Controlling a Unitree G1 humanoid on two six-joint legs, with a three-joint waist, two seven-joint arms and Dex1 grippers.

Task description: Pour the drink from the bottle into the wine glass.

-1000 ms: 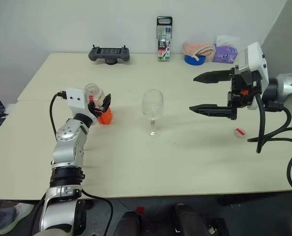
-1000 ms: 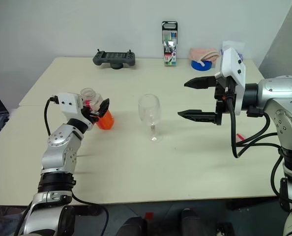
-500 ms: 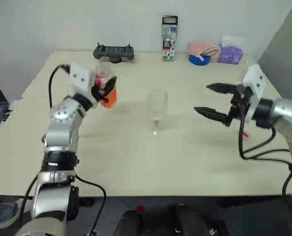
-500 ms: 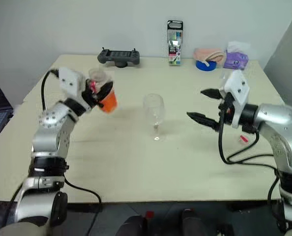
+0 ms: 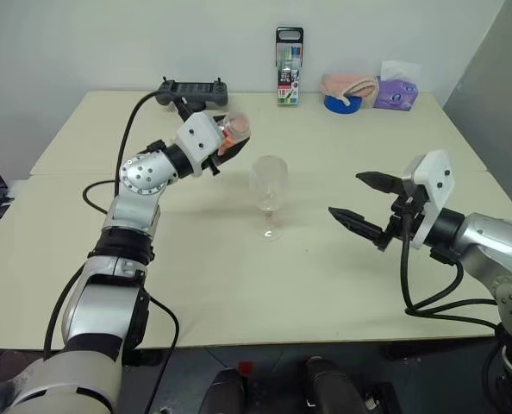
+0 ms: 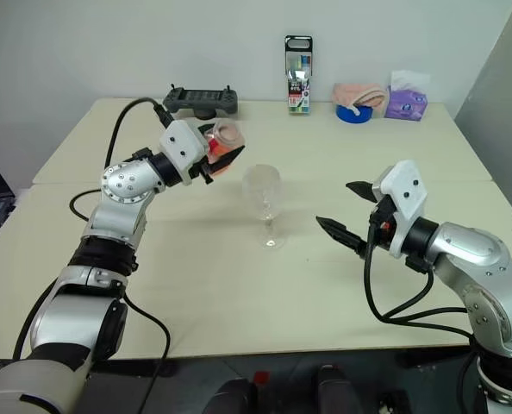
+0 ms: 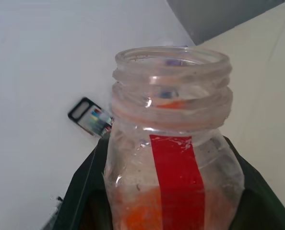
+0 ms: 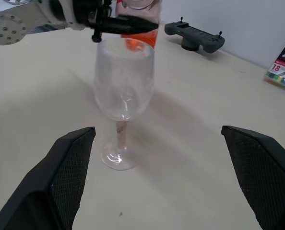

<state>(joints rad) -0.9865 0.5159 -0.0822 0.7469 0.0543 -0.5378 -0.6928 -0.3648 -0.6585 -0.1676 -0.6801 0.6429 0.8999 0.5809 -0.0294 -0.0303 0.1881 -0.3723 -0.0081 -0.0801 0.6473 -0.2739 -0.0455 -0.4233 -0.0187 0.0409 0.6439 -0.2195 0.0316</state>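
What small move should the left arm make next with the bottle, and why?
Probably carry the bottle a little further toward the wine glass until its open mouth sits over the rim, then tip more. The left tool grips it uncapped and tilted, but its mouth is short of the bowl, the drink sits low in the bottle, and the glass looks empty.

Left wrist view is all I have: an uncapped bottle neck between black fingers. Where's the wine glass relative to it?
Observer: The wine glass stands on the table just right of the bottle, which the left gripper holds raised and tilted toward it.
Operator: Anything in the glass?
Observer: It looks empty; the drink is in the bottle.
Operator: And the right arm?
Observer: The right gripper is open on the glass's other side, apart from it.
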